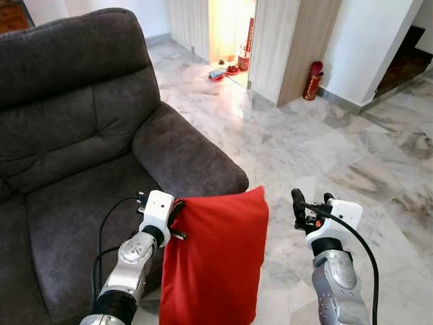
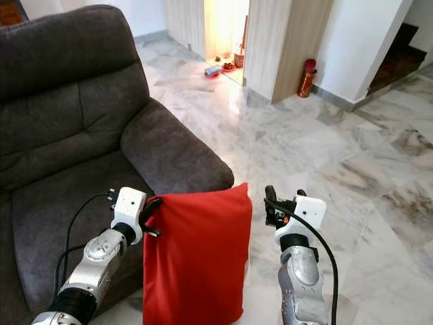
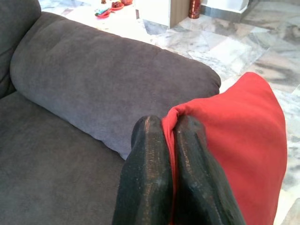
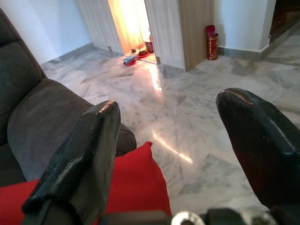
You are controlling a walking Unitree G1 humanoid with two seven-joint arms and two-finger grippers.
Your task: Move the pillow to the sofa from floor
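A red pillow [image 1: 215, 258] hangs upright in front of the dark grey sofa [image 1: 74, 156], off the marble floor, just right of the armrest [image 1: 186, 152]. My left gripper [image 1: 177, 218] is shut on the pillow's upper left corner; the wrist view shows the red cloth [image 3: 243, 136] pinched between the two black fingers [image 3: 150, 178]. My right gripper [image 1: 312, 201] stands open just right of the pillow's top right corner, not touching it. In the right wrist view the pillow's corner [image 4: 136, 183] lies below the spread fingers [image 4: 84, 159].
The sofa seat [image 1: 74, 223] lies to my left, behind the left arm. Marble floor [image 1: 318, 142] stretches to the right and ahead. A red cylinder [image 1: 313, 80] stands by a wooden partition [image 1: 298, 47]; small items [image 1: 220, 73] lie in a lit doorway far back.
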